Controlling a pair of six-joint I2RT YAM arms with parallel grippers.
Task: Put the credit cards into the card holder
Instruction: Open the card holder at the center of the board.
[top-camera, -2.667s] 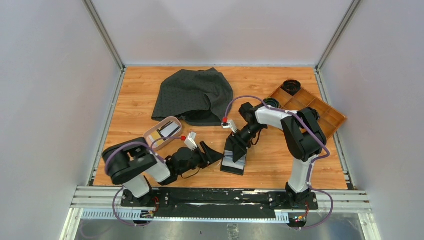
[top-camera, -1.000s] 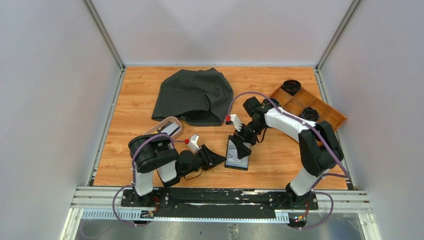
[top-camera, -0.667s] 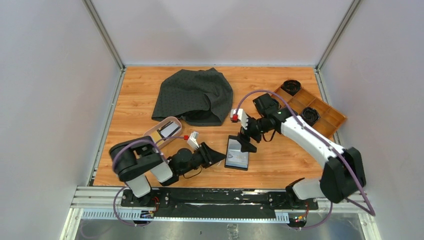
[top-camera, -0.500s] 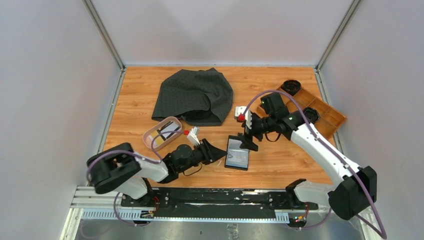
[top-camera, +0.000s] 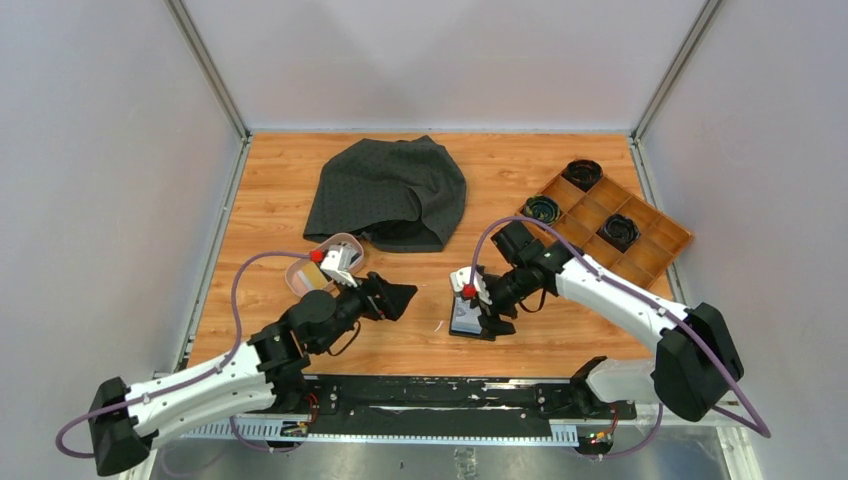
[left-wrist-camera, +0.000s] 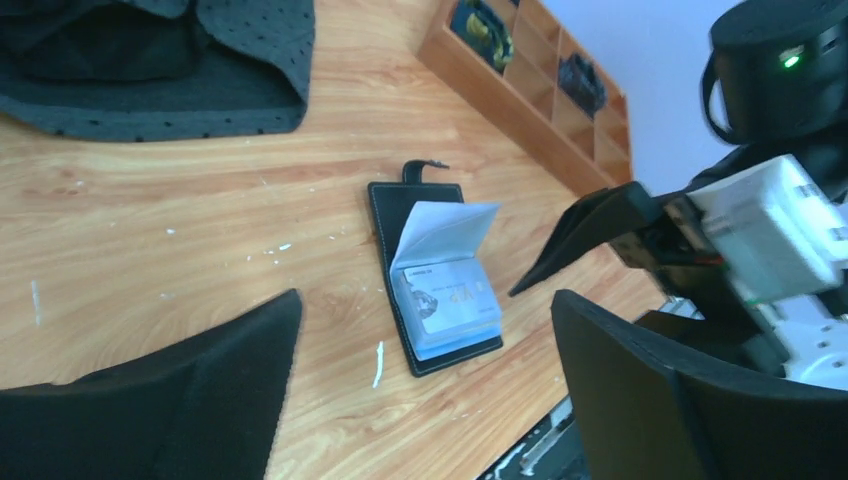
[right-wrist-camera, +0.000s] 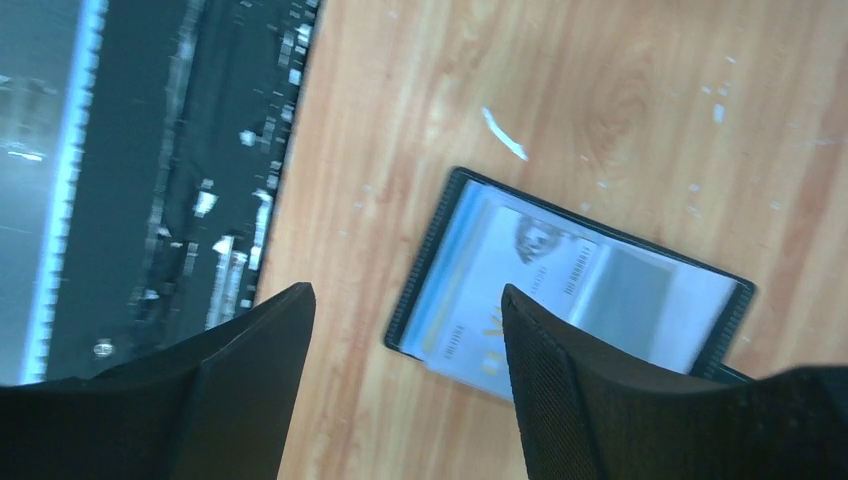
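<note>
The card holder (top-camera: 463, 320) lies open and flat on the wood, a grey card (left-wrist-camera: 452, 300) tucked in its bluish pocket and one clear leaf standing up. My right gripper (top-camera: 490, 322) hovers low over its right part, open and empty; in the right wrist view the card holder (right-wrist-camera: 590, 285) shows partly behind one finger (right-wrist-camera: 620, 400) of that gripper (right-wrist-camera: 405, 295). My left gripper (top-camera: 395, 297) is open and empty to the left of the holder, which shows between its fingers in the left wrist view (left-wrist-camera: 425, 305). More credit cards (top-camera: 325, 268) lie in the pink dish (top-camera: 300, 280).
A dark dotted cloth (top-camera: 390, 195) lies at the back centre. A wooden compartment tray (top-camera: 640, 230) with black round items sits at the right. The table's front edge and black rail (right-wrist-camera: 150, 200) run just near the holder.
My left gripper has drawn back leftward from the card holder and opened wide. My right arm has risen over the holder, its jaws a little wider.
</note>
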